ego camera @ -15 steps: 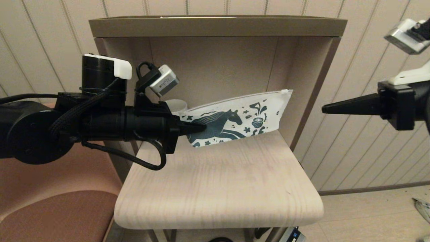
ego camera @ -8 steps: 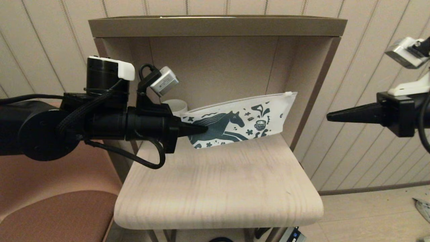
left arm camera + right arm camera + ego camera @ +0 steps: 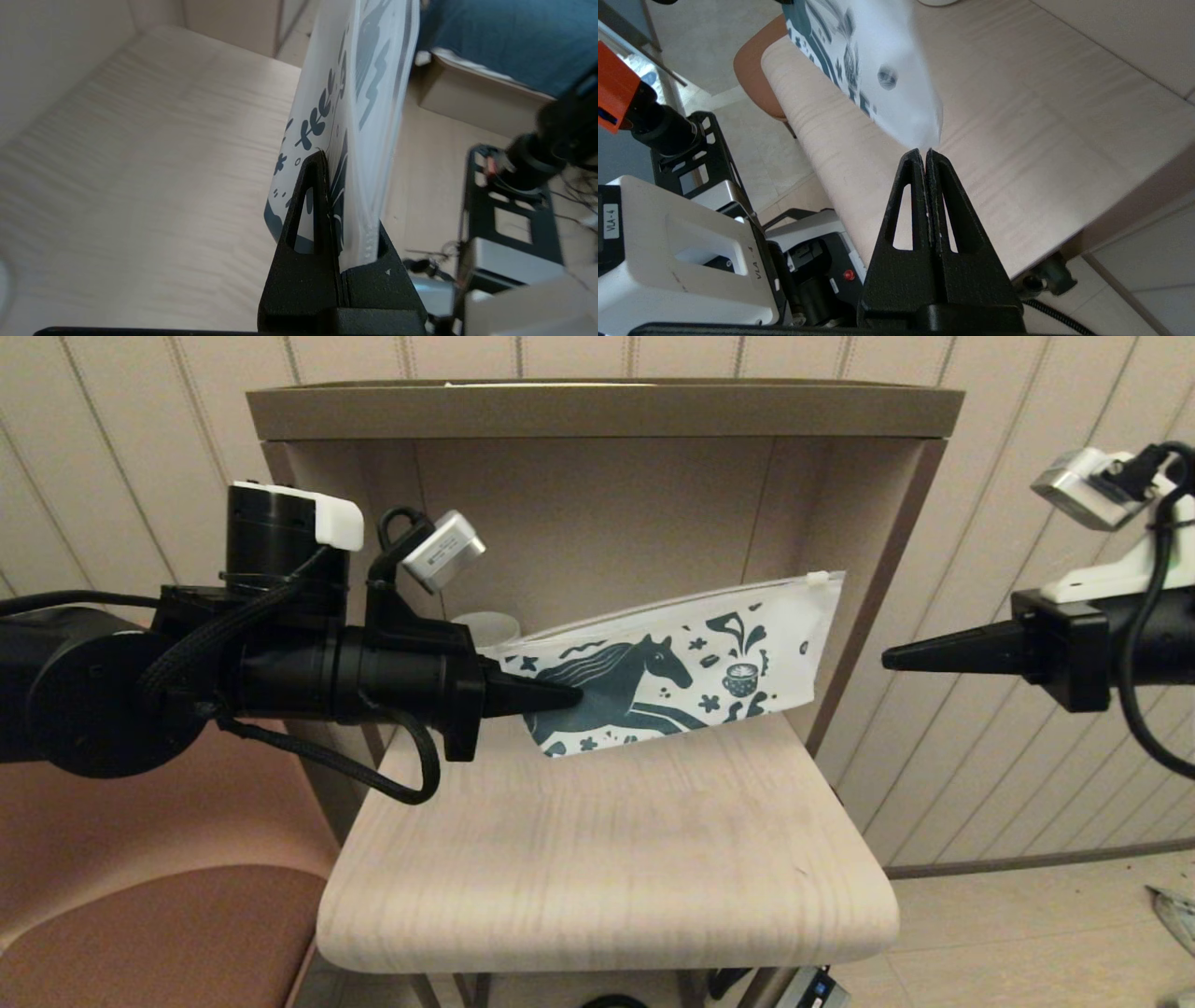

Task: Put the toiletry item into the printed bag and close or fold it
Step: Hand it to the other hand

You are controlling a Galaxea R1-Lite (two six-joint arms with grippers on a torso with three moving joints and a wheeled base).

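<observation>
Beyond shelf's front edge, "VLA-4" module [image 3: 682, 247] away from right pincer [image 3: 927, 151].

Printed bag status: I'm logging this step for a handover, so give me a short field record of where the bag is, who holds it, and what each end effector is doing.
printed bag: held above the shelf board, tilted, zip edge up
zip slider: at the bag's upper far corner
left end effector: shut on the bag's near end
right end effector: shut, empty, level with the bag's far end, apart from it
toiletry item: not visible
white cup: behind the bag, mostly hidden
</observation>
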